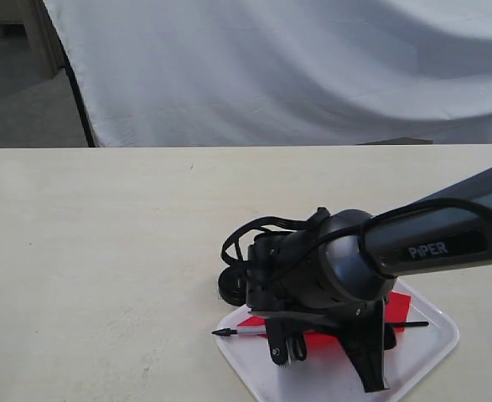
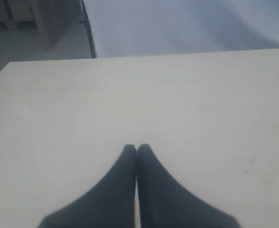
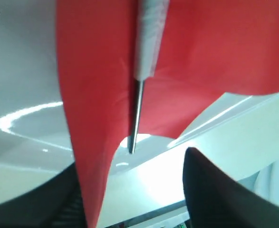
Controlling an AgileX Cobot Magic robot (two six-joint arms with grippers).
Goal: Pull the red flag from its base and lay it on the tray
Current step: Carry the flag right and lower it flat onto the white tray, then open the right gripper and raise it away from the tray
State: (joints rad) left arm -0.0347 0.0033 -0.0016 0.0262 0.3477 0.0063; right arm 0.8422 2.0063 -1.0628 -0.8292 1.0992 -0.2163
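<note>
The red flag [image 1: 398,308] lies on the white tray [image 1: 426,350], its thin pole running across with the black pointed tip [image 1: 218,333] sticking out over the tray's left rim. The round black base [image 1: 230,289] sits on the table just behind the tray's left corner. My right gripper [image 1: 325,358] hangs low over the tray, open, with the flag beneath and between its fingers. In the right wrist view the red flag [image 3: 96,85] and its grey pole [image 3: 146,42] fill the picture; the right gripper [image 3: 129,194] is about half open. My left gripper [image 2: 137,148] is shut on nothing over bare table.
The beige table [image 1: 103,251] stretches to the left and back. A white cloth backdrop [image 1: 296,67] hangs behind its far edge. The right arm [image 1: 447,243] reaches in from the right, with black cables looped at its wrist.
</note>
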